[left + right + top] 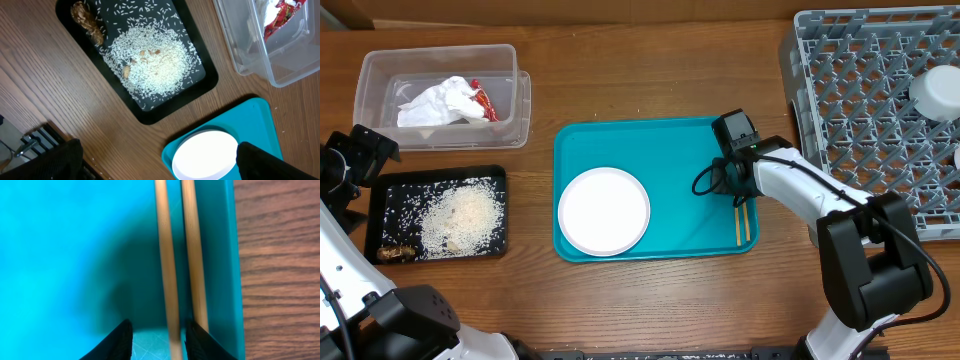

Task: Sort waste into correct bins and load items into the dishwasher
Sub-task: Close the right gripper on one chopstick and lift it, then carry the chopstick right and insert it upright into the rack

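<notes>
Hovering at the right edge of the flat teal serving tray (680,150) in the overhead view, the right gripper (740,197) sits over one end of the thin wooden chopsticks (744,228). The sticks lie flat, side by side along the tray's rim, so a top-down reach fits. A round white plate (604,210) lies on the tray's left half. The grey plastic dish rack (860,100) at far right holds a white cup (935,95); the rest of its load is hard to read. Waste looks sorted. A crumpled white paper napkin (435,100) and a red-and-white snack wrapper (482,100) are in the clear rectangular plastic tub (510,100). White rice grains (465,215) and a brown food scrap (395,253) are in the shallow black rectangular tray (375,200). The left gripper (365,150) is parked at the left edge by both bins, out of the way.

Left wrist view: its jaws are spread wide with nothing between them. It hangs above the wooden table (40,75), with the black tray, a tub corner and the plate below. Looks idle.

Right wrist view: the fingers (117,342) are parted part-way. One chopstick runs into the gap, and the other lies at the right finger's inner edge. Teal shows between the left finger and the stick, so nothing is clamped. Judgement: the step in hand is the chopstick pick-up. The narrow spread suits thin sticks, but the tray rim just beside them may crowd the right finger.
</notes>
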`<state>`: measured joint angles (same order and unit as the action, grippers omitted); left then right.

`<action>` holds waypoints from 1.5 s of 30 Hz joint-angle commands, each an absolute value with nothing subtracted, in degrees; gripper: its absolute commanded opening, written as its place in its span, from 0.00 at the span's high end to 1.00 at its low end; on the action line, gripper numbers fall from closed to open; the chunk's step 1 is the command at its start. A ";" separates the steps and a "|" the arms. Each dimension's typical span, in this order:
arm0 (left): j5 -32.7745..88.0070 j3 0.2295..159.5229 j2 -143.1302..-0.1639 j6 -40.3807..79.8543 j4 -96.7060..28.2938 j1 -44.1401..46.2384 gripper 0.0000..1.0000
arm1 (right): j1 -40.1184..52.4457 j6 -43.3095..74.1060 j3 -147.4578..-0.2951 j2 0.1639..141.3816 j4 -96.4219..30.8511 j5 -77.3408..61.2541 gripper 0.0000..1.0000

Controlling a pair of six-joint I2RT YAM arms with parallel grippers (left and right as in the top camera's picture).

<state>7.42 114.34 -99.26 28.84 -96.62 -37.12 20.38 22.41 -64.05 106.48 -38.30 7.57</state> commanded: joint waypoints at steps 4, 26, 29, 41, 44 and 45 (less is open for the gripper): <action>7.03 114.08 -99.11 29.80 -96.62 -36.73 0.00 | 20.51 22.11 -63.57 106.59 -38.00 7.66 0.63; 7.01 114.08 -99.11 29.80 -96.38 -36.73 0.00 | 18.06 18.87 -80.71 105.62 -55.29 5.50 0.96; 7.03 114.08 -99.11 29.82 -96.38 -36.73 0.00 | 15.51 16.38 -89.23 105.58 -60.07 5.48 0.96; 7.03 114.08 -99.11 29.80 -96.38 -36.73 0.00 | -3.40 2.11 -103.28 105.67 -60.51 4.91 0.96; 7.03 114.08 -99.11 29.82 -96.38 -36.73 0.00 | -6.76 -1.26 -103.09 105.80 -58.54 2.48 0.96; 7.03 114.08 -99.11 29.80 -96.38 -36.73 0.00 | -7.51 -2.72 -103.09 105.82 -58.08 1.21 0.96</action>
